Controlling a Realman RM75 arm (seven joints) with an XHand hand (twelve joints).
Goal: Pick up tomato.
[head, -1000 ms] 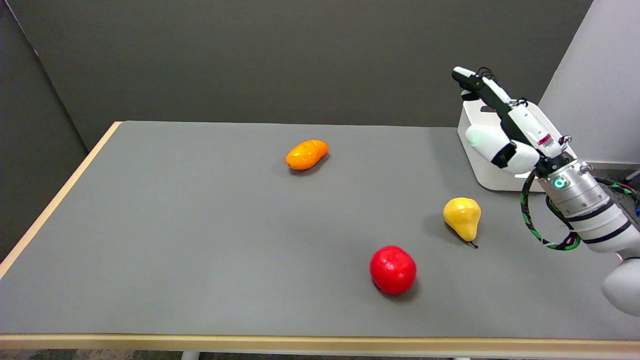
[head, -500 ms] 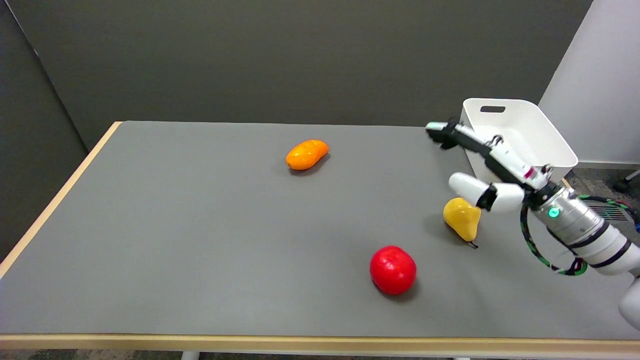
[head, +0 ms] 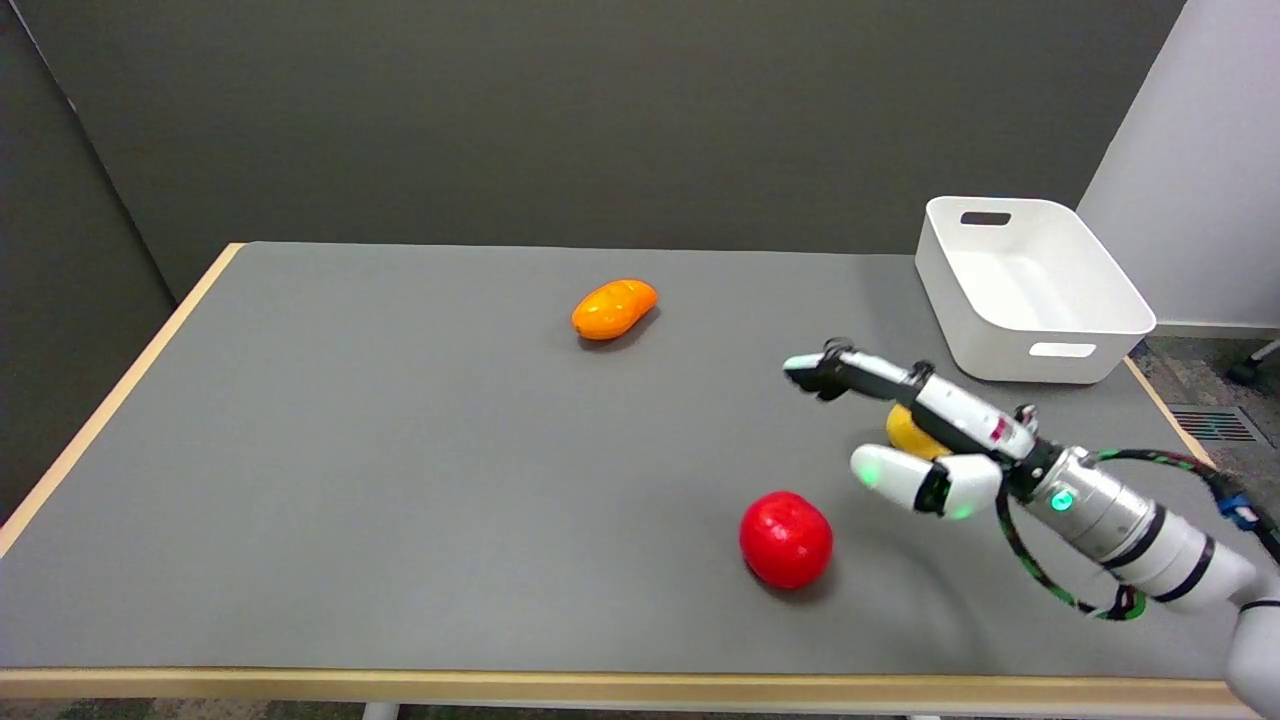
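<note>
A glossy red tomato (head: 786, 538) lies on the grey table (head: 400, 480), near the front edge and right of centre. My right hand (head: 915, 430) hovers above the table just to the right of and behind the tomato, apart from it. Its fingers (head: 850, 370) stretch out flat toward the left and the thumb sits spread below them. Nothing is in the hand. It covers most of a yellow pear (head: 908, 430) behind it.
An orange fruit (head: 613, 308) lies toward the back at the middle of the table. A white bin (head: 1030, 290) stands at the back right corner. The table's wooden front edge (head: 600, 685) runs along the bottom.
My right hand has swung down and to the left, from up in front of the white bin to low over the table beside the tomato. The fruits have not moved.
</note>
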